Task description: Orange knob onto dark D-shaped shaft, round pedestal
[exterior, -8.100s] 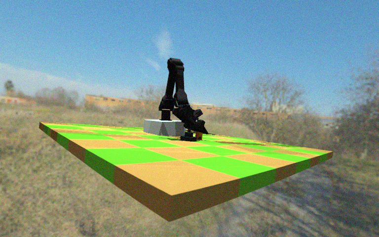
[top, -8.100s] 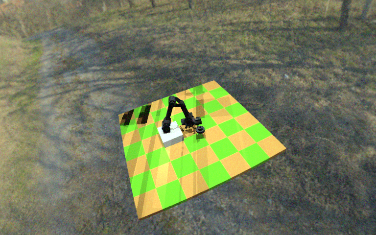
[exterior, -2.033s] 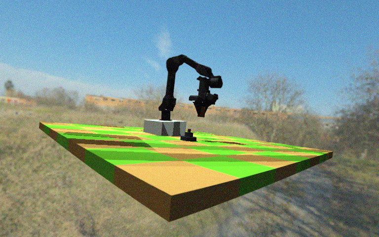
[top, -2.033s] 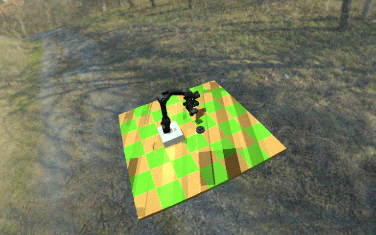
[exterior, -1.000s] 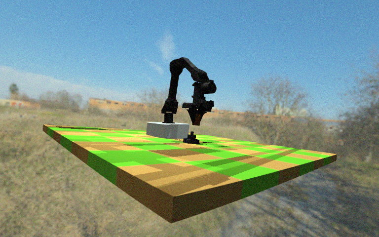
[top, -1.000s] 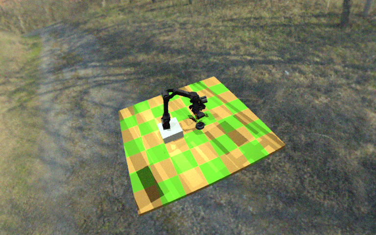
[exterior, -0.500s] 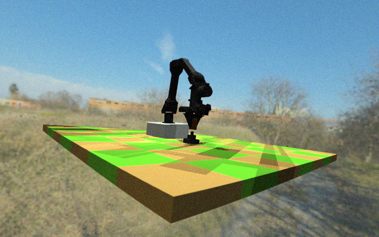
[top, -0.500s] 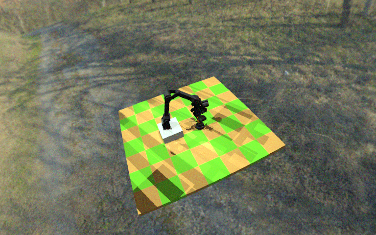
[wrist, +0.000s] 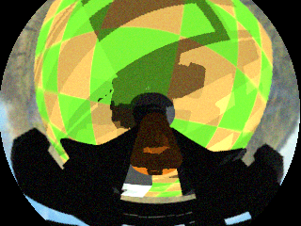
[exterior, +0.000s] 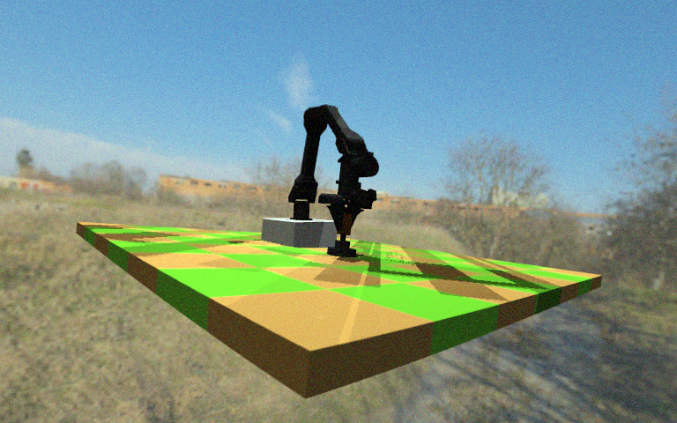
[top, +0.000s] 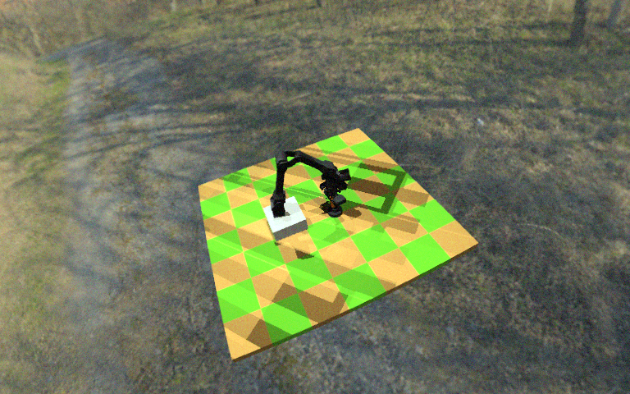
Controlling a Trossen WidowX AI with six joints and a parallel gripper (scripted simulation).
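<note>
My gripper point(top: 331, 204) point(exterior: 345, 230) point(wrist: 154, 130) points down and is shut on the orange knob. The orange knob point(exterior: 347, 223) point(wrist: 156, 157) is mostly in shade, with a small bright orange strip in the wrist view. The round dark pedestal point(top: 335, 213) point(exterior: 341, 251) point(wrist: 151, 99) stands directly below the knob. The dark shaft point(exterior: 342, 238) shows between the pedestal and the knob in the exterior view. The knob's lower end is at the height of the shaft's top; whether they touch, I cannot tell. The knob's hole and both flat sides are hidden.
The arm's white-grey base block point(top: 285, 222) point(exterior: 294, 233) stands close to the pedestal. The green and tan checkered board point(top: 381, 241) point(exterior: 319, 319) carries both, with shadows of the arm and other dark shadow bands across it.
</note>
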